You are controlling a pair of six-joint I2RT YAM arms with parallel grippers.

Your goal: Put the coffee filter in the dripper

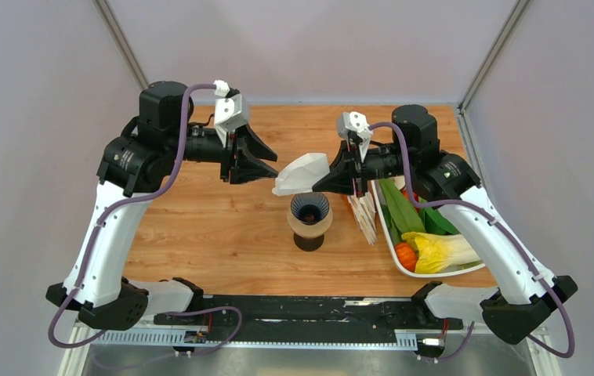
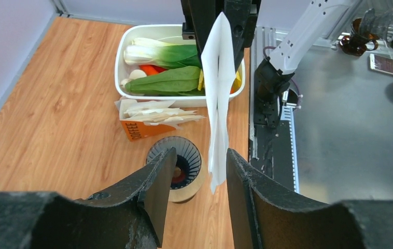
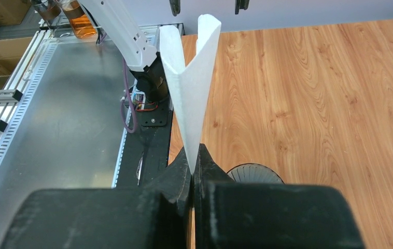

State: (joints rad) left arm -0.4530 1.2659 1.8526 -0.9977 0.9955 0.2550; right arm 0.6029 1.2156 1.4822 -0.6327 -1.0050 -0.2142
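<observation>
My right gripper (image 1: 319, 182) is shut on the narrow end of the white coffee filter (image 1: 302, 174) and holds it in the air above and just left of the dripper (image 1: 309, 208). The filter fans out from the shut fingers in the right wrist view (image 3: 190, 88). The navy ribbed dripper sits in a tan ring on the table; it also shows in the left wrist view (image 2: 182, 160) and partly in the right wrist view (image 3: 255, 173). My left gripper (image 1: 272, 166) is open, its fingertips close to the filter's wide end (image 2: 219, 93), not touching it.
An upright stack of filters in an orange holder (image 1: 364, 213) stands right of the dripper. A white tray (image 1: 394, 244) of toy vegetables sits at the right. The metal rail (image 1: 294, 313) runs along the near edge.
</observation>
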